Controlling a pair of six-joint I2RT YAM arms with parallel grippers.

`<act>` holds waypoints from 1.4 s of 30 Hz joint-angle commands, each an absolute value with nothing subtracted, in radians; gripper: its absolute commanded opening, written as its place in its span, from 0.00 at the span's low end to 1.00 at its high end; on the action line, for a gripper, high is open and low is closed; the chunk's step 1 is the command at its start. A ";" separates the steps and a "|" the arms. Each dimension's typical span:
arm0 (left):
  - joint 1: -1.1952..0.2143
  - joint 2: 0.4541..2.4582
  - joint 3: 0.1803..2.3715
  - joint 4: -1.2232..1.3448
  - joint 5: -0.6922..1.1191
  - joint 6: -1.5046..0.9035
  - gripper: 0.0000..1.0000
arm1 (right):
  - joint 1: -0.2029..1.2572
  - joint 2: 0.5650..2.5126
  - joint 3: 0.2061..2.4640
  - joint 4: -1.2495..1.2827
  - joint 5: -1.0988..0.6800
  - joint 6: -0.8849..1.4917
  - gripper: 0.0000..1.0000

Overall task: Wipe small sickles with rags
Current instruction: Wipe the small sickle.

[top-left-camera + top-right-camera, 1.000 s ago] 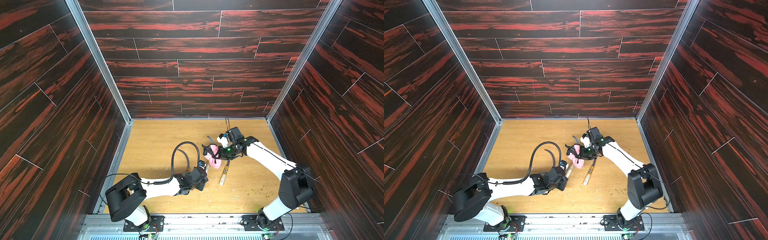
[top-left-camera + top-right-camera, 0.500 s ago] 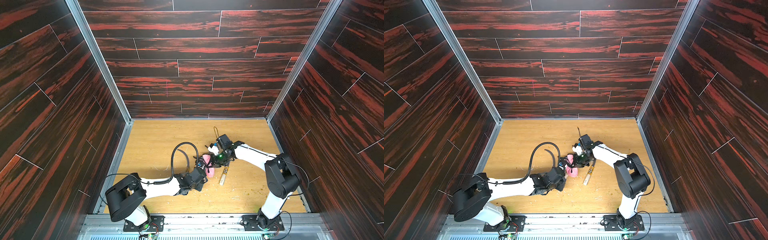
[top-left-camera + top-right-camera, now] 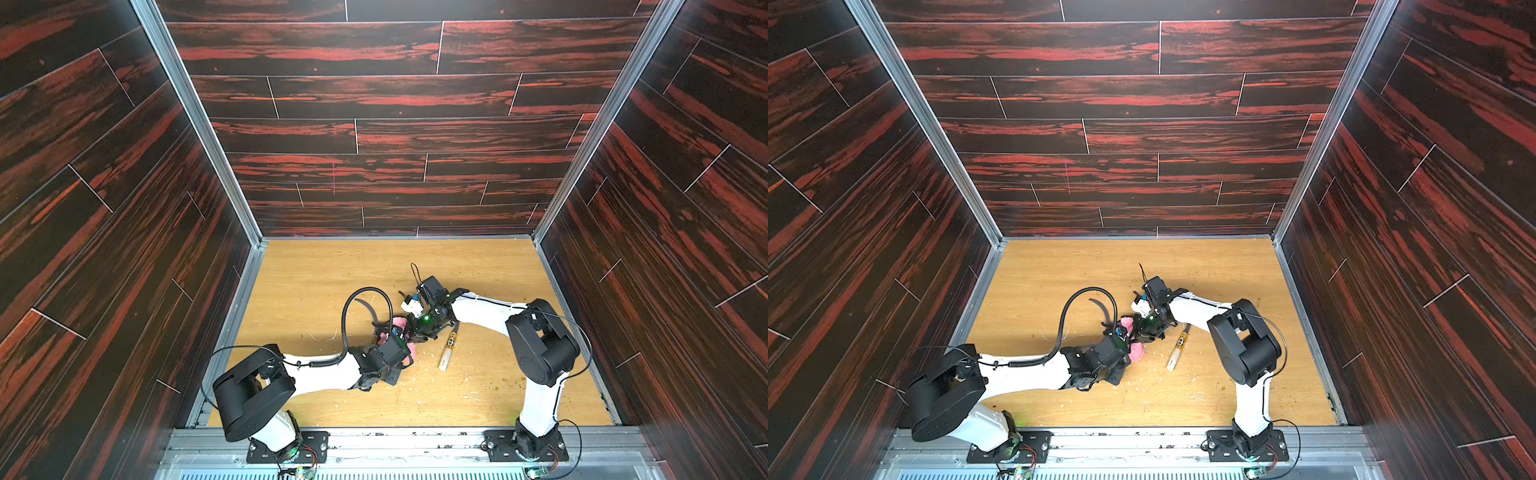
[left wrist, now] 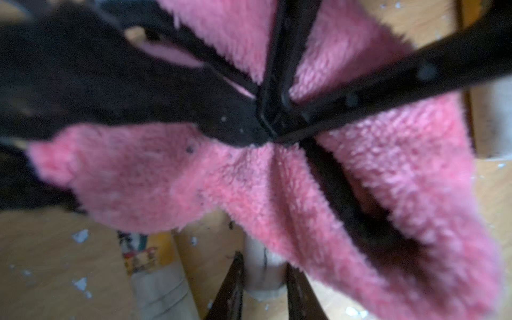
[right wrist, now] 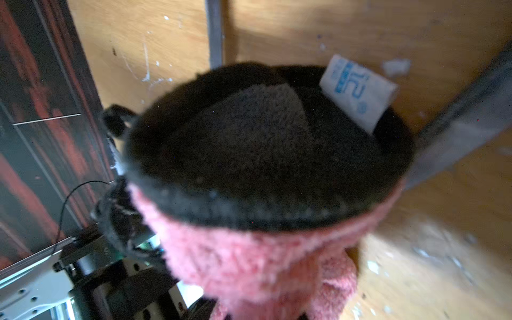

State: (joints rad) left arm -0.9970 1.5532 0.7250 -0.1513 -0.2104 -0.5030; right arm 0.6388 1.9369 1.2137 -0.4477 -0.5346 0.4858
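Note:
One small sickle has its pale handle [image 4: 263, 274] clamped in my left gripper [image 4: 263, 266], which is shut on it. Its dark curved blade [image 3: 369, 308] points toward the back, behind the rag. The pink fluffy rag [image 4: 374, 166] is draped over that sickle just beyond the left fingers. My right gripper [image 3: 417, 332] is shut on the rag and shows as black fingers pinching the cloth [image 4: 277, 116]. In the right wrist view the rag [image 5: 263, 249] hides the jaws. A second small sickle [image 3: 448, 351] with a yellow-black band lies on the floor to the right.
The wooden floor [image 3: 478, 266] carries pale scraps around the arms [image 3: 465, 376]. Dark panel walls enclose it on three sides. A white tag [image 5: 357, 94] hangs off the rag. The left arm's black cable [image 3: 353, 299] loops above another sickle's blade.
The right gripper has carried the rag nearer and leftward along the held sickle, up against the left gripper. The left arm and the lying sickle stayed put.

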 commanded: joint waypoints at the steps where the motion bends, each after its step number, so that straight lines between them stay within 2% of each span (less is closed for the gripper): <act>1: -1.005 1.501 0.749 -0.014 -0.217 -0.505 0.05 | 0.641 2.073 1.182 -0.468 -0.401 0.502 0.00; 8: -1.005 1.470 0.694 0.000 -0.211 -0.525 0.05 | 0.559 2.073 1.216 -0.500 -0.356 0.467 0.00; 17: -1.006 1.486 0.693 -0.002 -0.201 -0.522 0.04 | 0.463 1.900 1.296 -0.584 -0.339 0.391 0.00; 23: -1.005 1.508 0.706 0.000 -0.199 -0.521 0.04 | 0.462 1.815 1.335 -0.635 -0.466 0.356 0.00; 31: -1.005 1.533 0.732 0.007 -0.195 -0.518 0.04 | 0.501 1.722 1.252 -0.620 -0.556 0.390 0.00; 39: -1.005 1.530 0.738 0.000 -0.198 -0.519 0.03 | 0.531 1.676 1.209 -0.606 -0.441 0.432 0.00; 42: -1.005 1.520 0.732 -0.007 -0.202 -0.518 0.03 | 0.532 1.708 1.206 -0.574 -0.507 0.438 0.00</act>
